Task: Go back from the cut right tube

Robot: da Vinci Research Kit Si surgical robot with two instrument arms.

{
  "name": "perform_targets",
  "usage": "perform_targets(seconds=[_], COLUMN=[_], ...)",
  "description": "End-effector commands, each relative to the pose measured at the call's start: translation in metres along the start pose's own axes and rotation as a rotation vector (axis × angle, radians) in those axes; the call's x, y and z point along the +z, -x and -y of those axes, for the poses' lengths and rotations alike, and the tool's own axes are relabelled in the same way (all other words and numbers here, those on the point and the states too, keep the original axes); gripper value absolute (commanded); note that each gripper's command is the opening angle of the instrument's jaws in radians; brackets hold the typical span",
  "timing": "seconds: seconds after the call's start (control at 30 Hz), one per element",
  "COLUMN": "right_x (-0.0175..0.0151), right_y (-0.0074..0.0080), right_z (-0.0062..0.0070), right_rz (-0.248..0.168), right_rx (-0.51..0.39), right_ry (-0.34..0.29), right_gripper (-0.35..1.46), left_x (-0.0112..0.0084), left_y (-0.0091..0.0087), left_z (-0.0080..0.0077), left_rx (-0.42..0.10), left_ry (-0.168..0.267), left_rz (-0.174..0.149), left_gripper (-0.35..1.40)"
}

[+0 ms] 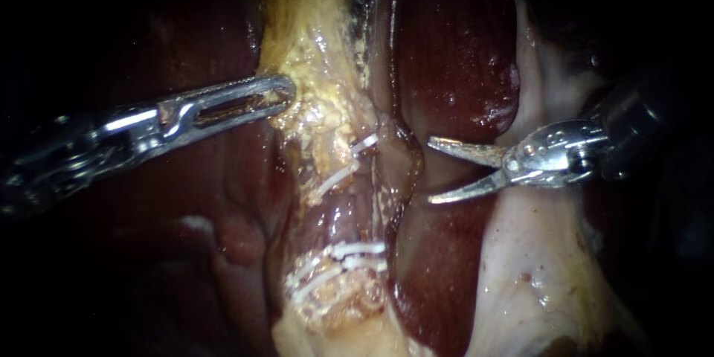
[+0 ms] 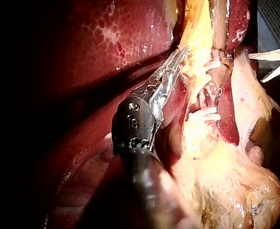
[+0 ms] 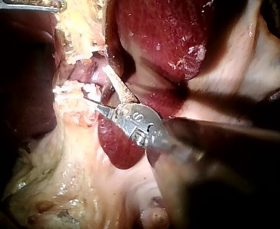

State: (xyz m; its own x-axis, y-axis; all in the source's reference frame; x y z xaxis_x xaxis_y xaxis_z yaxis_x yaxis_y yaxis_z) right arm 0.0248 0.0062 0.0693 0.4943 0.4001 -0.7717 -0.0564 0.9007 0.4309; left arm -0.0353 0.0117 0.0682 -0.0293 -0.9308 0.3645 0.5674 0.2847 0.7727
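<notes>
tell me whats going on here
Two instruments work at a clipped tube beside the liver. The left instrument holds the yellow fatty tissue next to the tube, jaws shut on it. The right instrument, tipped with blades, sits just off the tube's side, blades open and gripping nothing. Several white clips cross the tube.

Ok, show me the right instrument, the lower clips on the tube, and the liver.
right instrument (image 1: 433, 170): endoscope view, midway between its open blade tips.
lower clips (image 1: 358, 248): endoscope view, on the upper white band of the pair.
liver (image 1: 454, 52): endoscope view, on the dark red lobe above the blades.
</notes>
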Motion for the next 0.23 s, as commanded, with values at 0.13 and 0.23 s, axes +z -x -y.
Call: perform_targets(seconds=[0.13, 0.23], right_x=[0.0000, 0.0000], right_y=[0.0001, 0.0001], right_z=[0.0001, 0.0001], right_rz=[0.002, 0.002], right_rx=[0.005, 0.005], right_ry=[-0.003, -0.003], right_gripper=[1.43, 1.43], left_x=[0.0000, 0.0000], left_y=[0.0000, 0.0000], left_z=[0.0001, 0.0001], left_rx=[0.000, 0.000], left_ry=[-0.001, -0.001], left_rz=[0.000, -0.001], left_gripper=[-0.35, -0.35])
